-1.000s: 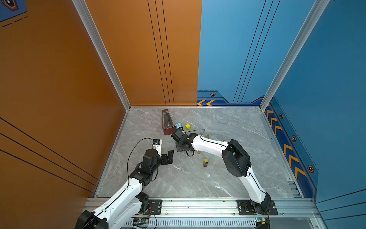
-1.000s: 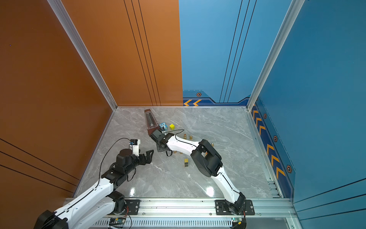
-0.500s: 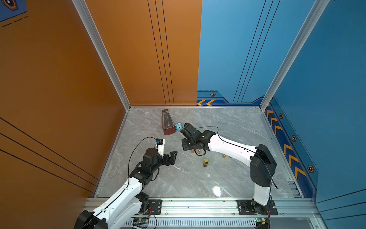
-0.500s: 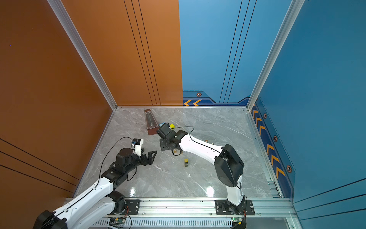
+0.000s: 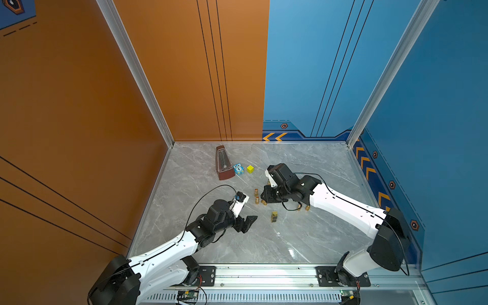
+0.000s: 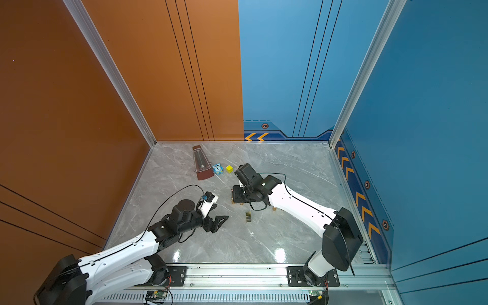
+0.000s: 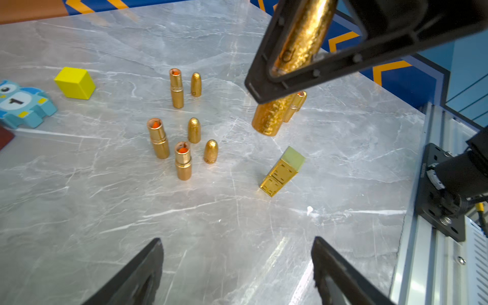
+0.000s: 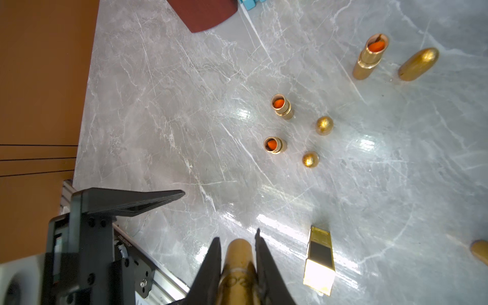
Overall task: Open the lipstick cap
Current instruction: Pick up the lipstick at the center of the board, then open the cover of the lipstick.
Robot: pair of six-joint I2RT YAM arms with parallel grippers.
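Gold lipstick (image 8: 237, 257): clamped by the right pincer (image 8: 237, 236); hard to make out in both top views.
Left pincer (image 7: 237, 240): spread open.

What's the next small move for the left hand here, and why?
Probably bring the open, empty left hand to the free end of the lipstick and close there. The right hand grips it, apparently unopened, and pulling it open needs a second grip.
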